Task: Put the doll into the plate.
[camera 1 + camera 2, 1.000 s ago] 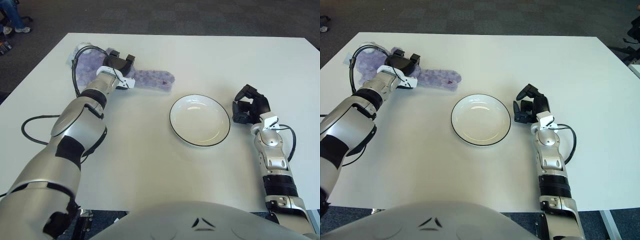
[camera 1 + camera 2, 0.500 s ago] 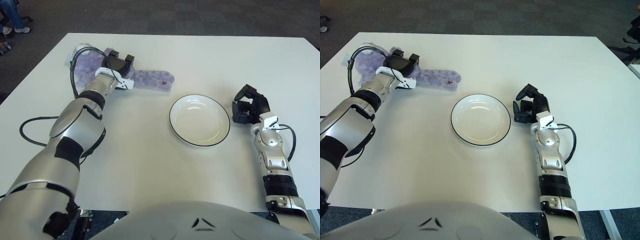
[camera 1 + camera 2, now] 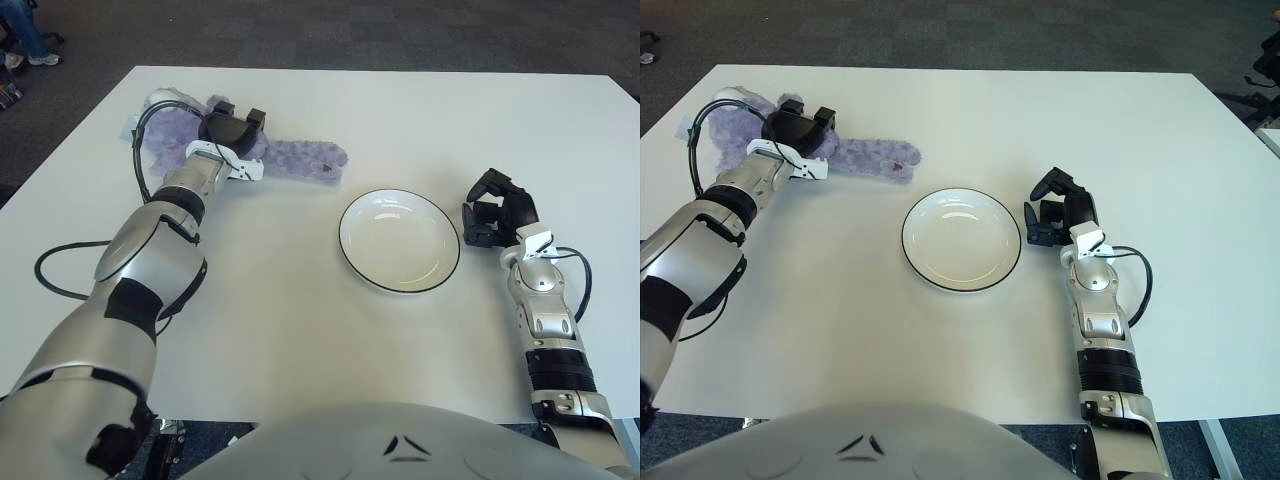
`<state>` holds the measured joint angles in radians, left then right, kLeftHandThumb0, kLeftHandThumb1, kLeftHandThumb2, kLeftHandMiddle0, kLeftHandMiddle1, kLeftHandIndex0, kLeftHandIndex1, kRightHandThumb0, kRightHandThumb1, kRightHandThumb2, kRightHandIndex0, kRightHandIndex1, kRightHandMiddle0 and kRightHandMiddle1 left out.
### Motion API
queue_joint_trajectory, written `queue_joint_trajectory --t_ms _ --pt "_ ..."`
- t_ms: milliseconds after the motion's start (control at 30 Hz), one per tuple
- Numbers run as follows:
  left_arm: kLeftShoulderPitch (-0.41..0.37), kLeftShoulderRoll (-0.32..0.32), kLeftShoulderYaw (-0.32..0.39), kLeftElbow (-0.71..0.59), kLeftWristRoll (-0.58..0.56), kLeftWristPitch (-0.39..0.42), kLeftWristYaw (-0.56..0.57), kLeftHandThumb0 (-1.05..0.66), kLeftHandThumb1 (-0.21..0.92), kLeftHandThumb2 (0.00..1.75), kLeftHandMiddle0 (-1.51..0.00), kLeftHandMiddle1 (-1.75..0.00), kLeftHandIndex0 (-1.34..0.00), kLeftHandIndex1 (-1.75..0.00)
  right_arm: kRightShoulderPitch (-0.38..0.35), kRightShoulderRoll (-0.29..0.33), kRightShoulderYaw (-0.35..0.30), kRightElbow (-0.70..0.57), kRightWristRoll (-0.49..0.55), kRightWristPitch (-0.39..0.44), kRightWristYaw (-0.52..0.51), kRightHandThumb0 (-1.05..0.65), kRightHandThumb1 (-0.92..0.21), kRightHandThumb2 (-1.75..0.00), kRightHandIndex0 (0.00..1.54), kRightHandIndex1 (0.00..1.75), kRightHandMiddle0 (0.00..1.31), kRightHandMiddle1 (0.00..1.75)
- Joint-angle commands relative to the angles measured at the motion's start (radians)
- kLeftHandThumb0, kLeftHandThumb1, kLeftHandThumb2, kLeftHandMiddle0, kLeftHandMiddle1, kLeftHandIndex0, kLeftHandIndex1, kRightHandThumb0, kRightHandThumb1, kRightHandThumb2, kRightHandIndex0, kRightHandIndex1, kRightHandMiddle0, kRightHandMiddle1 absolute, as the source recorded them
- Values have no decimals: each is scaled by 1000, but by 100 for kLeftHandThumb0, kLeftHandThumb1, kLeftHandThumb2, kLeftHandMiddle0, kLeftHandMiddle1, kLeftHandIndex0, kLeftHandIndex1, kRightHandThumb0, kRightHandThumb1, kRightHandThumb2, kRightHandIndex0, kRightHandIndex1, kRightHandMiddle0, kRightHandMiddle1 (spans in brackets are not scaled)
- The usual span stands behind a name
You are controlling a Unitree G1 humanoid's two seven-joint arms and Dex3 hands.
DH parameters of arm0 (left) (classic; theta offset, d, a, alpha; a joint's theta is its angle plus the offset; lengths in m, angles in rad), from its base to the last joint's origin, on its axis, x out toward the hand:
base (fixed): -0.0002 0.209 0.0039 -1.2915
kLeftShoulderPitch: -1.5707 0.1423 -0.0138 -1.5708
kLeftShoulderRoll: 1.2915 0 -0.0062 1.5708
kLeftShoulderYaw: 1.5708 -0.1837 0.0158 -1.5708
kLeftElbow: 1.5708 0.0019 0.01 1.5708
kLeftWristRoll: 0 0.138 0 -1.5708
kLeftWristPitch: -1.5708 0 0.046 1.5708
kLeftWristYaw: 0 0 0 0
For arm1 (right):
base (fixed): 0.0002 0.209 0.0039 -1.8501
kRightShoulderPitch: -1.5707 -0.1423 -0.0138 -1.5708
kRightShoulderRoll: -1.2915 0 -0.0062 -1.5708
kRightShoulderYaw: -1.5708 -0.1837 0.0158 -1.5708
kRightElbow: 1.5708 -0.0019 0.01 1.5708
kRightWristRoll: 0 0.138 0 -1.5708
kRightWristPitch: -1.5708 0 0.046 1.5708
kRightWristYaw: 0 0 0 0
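Reach stage: my left hand [image 3: 232, 128] sits on the purple doll [image 3: 300, 157] near the table's [image 3: 300, 330] far-left corner, grip unclear, lift to the empty plate [image 3: 399, 240] next; right hand [image 3: 497, 210] curled idle beside it.

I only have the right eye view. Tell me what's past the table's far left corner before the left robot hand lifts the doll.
Observer: The left eye view shows a person's leg in jeans, with a white shoe, on the floor beyond that corner.
Operator: Report the left arm's cable.
Observer: The black cable loops across the table left of the arm; your view crops most of it. The left robot hand is on the doll; the right robot hand is parked beside the plate.
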<state>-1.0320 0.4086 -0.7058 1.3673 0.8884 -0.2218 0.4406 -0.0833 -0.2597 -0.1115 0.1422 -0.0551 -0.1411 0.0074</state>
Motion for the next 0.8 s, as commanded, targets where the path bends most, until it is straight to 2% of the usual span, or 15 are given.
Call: queue_joint_trajectory --t_ms 0,100,200,400,467,533,767 --pt "32 17 9 7 -6 -22 6 0 22 135 -76 -147 -52 -175 33 8 16 43 -19 39 4 -49 -30 -134 124 175 63 175" --pt "29 22 10 5 -6 -34 24 0 20 136 -78 -145 -53 -175 26 8 18 53 -25 36 0 -49 -30 -134 124 175 63 175" --pt "19 34 7 0 1 -55 55 0 19 134 -84 -134 -57 -175 23 6 21 57 -35 37 -6 -49 -30 -134 124 175 63 175" --pt "-4 61 0 -8 13 -90 101 0 16 134 -89 -124 -61 -175 17 1 26 64 -42 44 -8 -49 -30 -134 124 175 63 175" --pt "-10 66 -1 -10 17 -97 114 0 19 139 -73 -149 -59 -175 16 0 27 64 -41 45 -7 -49 -30 -134 124 175 63 175" --pt "-18 73 -3 -13 21 -106 127 0 19 143 -64 -164 -59 -175 14 0 27 66 -40 44 -7 -49 -30 -134 124 175 63 175" --pt "-49 99 -16 -33 47 -144 197 0 16 150 -62 -174 -61 -175 7 1 29 76 -37 45 -4 -49 -30 -134 124 175 63 175"
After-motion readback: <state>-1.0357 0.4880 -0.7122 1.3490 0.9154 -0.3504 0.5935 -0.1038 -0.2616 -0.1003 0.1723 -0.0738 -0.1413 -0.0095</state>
